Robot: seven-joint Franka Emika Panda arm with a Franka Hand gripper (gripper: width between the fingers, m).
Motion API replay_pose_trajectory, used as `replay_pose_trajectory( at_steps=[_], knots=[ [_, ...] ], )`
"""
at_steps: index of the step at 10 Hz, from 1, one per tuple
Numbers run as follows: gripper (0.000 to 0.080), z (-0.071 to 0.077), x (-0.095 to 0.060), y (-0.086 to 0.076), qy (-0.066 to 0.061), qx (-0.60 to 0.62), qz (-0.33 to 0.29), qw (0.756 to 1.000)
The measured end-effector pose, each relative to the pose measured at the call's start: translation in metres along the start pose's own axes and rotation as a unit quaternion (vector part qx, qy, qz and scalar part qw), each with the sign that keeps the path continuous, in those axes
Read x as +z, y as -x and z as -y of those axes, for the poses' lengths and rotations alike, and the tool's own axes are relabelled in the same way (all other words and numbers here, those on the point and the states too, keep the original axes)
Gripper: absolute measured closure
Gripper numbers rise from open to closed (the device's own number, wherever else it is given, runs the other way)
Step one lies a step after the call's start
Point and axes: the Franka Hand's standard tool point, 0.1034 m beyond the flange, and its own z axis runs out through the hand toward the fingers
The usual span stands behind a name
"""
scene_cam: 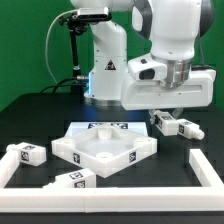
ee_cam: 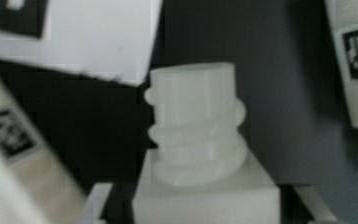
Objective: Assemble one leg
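My gripper (scene_cam: 164, 112) hangs at the exterior view's right, just above the table, and is shut on a leg (scene_cam: 160, 121), a short white peg. In the wrist view this leg (ee_cam: 194, 120) fills the middle, its stepped screw end pointing away from me, its broad body between my fingertips (ee_cam: 101, 200). A second leg (scene_cam: 185, 127) lies on the table right beside it and shows at the wrist view's edge (ee_cam: 357, 60). Two more tagged legs lie at the exterior view's left (scene_cam: 26, 153) and front (scene_cam: 76, 180).
The big white square tray-like panel (scene_cam: 105, 148) lies in the middle of the black table; its tagged corner shows in the wrist view (ee_cam: 69, 35). A low white bar frame (scene_cam: 205, 168) borders the table at the right, front and left. The robot's base (scene_cam: 105, 60) stands behind.
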Motion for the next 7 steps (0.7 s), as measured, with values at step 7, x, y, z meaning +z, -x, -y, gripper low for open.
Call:
replay_pose_trajectory(
  at_steps=[7],
  knots=[
    [0.0512, 0.000, 0.030, 0.023, -0.004, 0.003, -0.002, 1.000]
  ],
)
